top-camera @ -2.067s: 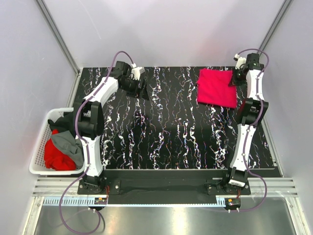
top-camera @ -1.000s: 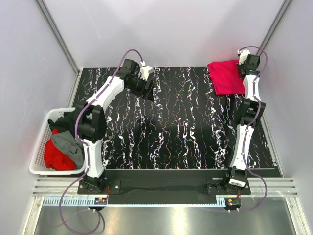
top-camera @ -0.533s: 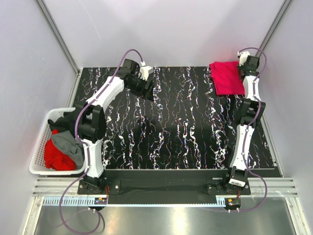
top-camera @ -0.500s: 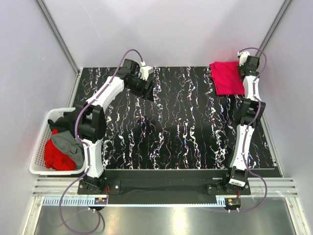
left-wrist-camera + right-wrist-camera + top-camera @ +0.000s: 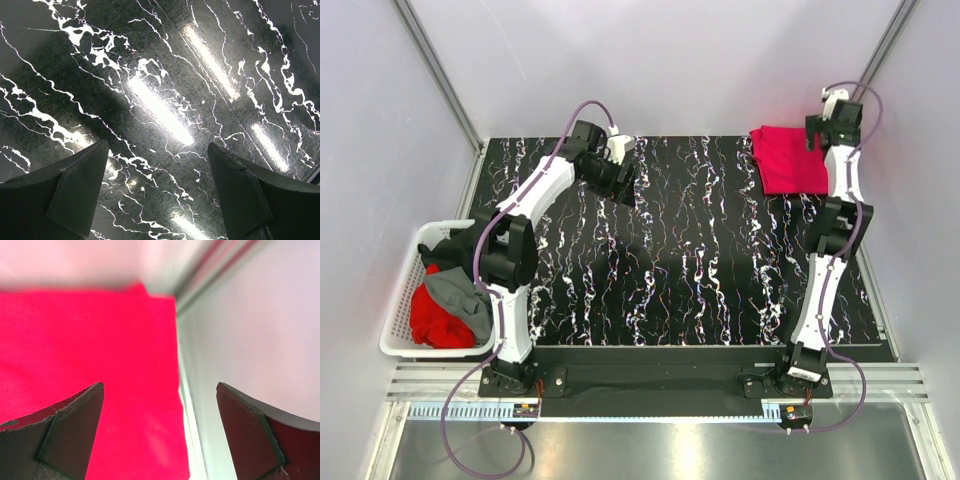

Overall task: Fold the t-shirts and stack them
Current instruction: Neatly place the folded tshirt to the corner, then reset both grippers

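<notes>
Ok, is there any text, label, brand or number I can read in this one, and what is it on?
None can be read.
Pink shirt: plain, no print or tag in view.
Basket and heaped shirts inside: no lettering shows.
Small coloured parts below the arm bases: too small to tell whether they carry text.
Wrist views: only the marbled table and pink cloth, no marks.
</notes>
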Robot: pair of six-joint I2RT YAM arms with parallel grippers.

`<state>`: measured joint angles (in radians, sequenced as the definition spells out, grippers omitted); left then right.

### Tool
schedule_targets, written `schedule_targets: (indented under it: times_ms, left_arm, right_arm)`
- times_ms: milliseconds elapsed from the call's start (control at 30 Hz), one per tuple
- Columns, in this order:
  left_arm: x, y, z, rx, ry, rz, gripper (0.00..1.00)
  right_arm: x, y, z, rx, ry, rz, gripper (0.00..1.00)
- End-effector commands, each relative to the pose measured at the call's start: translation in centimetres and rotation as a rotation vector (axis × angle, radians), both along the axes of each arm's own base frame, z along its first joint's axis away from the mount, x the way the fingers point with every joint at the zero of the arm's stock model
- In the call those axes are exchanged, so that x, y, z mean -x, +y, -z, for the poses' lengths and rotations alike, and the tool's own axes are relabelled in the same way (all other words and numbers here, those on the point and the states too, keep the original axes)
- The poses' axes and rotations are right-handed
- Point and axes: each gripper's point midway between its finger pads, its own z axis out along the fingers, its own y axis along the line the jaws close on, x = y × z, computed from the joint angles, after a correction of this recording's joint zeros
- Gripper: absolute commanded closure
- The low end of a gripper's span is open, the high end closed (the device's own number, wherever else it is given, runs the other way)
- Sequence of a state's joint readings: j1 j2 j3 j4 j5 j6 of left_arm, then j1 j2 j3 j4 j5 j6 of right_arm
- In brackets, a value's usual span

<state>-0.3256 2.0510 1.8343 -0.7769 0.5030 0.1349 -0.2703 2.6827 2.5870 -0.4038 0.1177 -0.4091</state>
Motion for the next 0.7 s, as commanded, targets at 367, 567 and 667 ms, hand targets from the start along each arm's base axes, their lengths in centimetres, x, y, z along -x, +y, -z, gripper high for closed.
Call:
schedule_targets:
  times_ms: [367,567,667]
  left_arm:
    - [-5.1,4.9,-4.1,-0.297,-0.286,-0.237,0.01]
    - [-3.1,5.6,-3.1,-0.306,-0.218,-0.273,0.01]
    - [-2.1,6.2,-2.2,-0.328,-0.195,-0.272,0.01]
  right_arm:
    - [13.0,26.8,-10.1,-0.501,-0.023,-0.347,0.0]
    - [16.4,30.2,-8.0,-0.564,0.055,-0.381,0.0]
    - [16.6,29.9,-7.7,-0.544,0.05,-0.347,0.0]
